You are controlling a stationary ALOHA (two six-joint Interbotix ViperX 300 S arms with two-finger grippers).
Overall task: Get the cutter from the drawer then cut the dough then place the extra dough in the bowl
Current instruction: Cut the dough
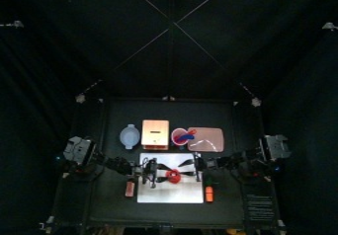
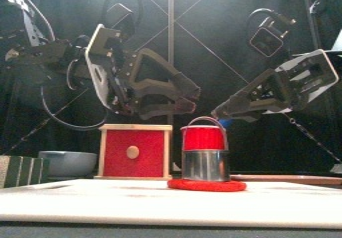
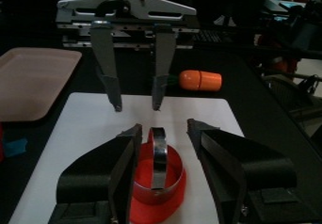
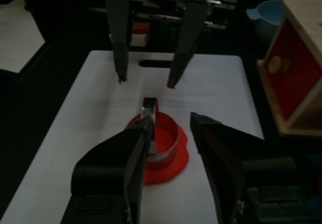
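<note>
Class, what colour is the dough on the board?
The dough is red; the front view shows it best.

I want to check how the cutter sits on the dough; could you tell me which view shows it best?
The front view: the cutter stands upright on the dough, side-on and unobstructed. The wrist views look steeply down on it, so its seating is unclear; the top view shows it small and far.
</note>
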